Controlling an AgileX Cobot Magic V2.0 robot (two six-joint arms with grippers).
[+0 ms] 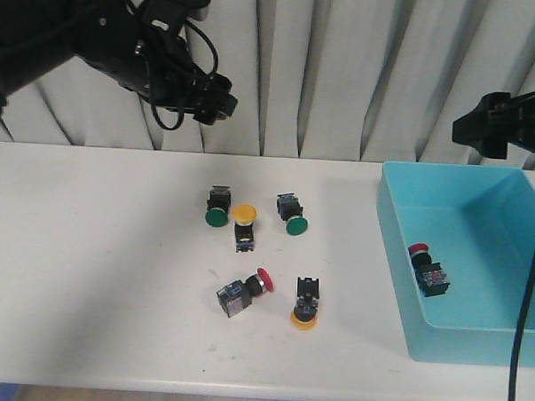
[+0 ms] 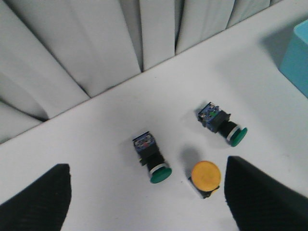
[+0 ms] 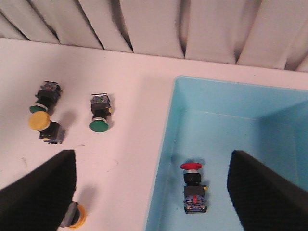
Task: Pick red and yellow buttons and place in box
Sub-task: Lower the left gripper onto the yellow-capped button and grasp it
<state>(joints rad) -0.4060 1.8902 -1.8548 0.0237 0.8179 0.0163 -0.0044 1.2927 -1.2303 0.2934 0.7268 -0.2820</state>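
In the front view the box (image 1: 398, 259) is cut off by the picture's right edge, so only the back part of its right wall can be seen. The left gripper (image 1: 220, 102) shows there only as a dark mass, and the right gripper (image 1: 470, 129) likewise; how their jaws stand cannot be told. In the right wrist view a yellow button (image 3: 74, 217) near the table's front edge is half hidden behind one finger (image 3: 38, 192) and cut by the frame. The small labels on the switch bodies are too small to read.

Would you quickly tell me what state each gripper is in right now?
Left gripper: open, holding nothing.
Right gripper: open, holding nothing.
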